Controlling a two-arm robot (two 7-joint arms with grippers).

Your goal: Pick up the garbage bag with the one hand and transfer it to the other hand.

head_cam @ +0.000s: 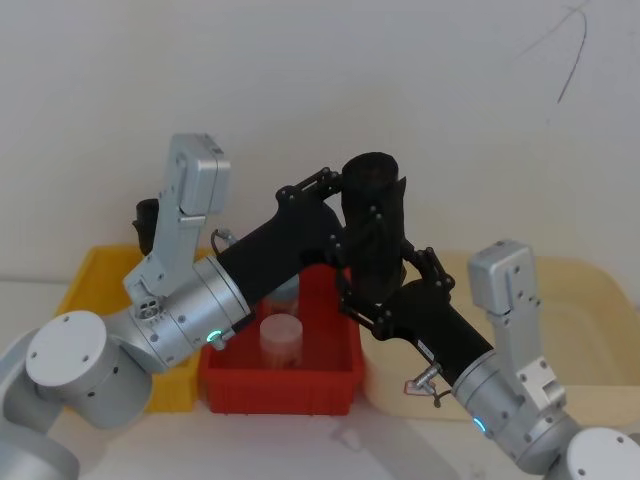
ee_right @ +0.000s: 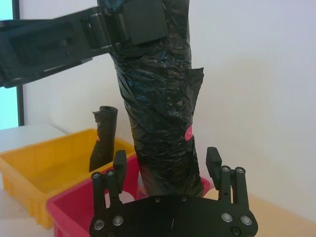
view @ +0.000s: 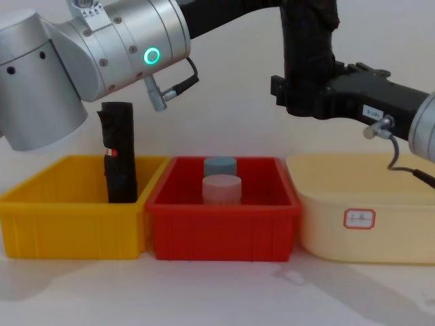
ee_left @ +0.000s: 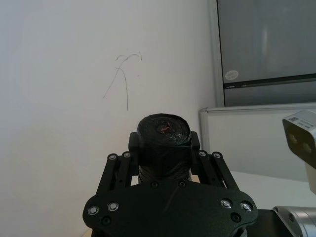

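The garbage bag (head_cam: pixel 372 240), a thick black crinkly roll, hangs upright in the air above the red bin. My left gripper (head_cam: pixel 362 192), on the green-ringed arm, is shut on its upper part; the left wrist view shows both pads pressed against the roll (ee_left: pixel 164 129) just under its top end. My right gripper (ee_right: pixel 167 160), on the blue-ringed arm, is open with its fingers on either side of the bag's (ee_right: pixel 158 98) lower part, a small gap at each side. From the chest, the right gripper (view: pixel 299 95) reaches in from the right at the bag's (view: pixel 307 41) lower end.
A yellow bin (view: pixel 41 224) on the left holds a slimmer black roll (view: pixel 119 153) standing upright. The red bin (view: pixel 224 227) in the middle holds two short round containers (view: pixel 221 187). A cream tub (view: pixel 367 217) stands on the right. A white wall is behind.
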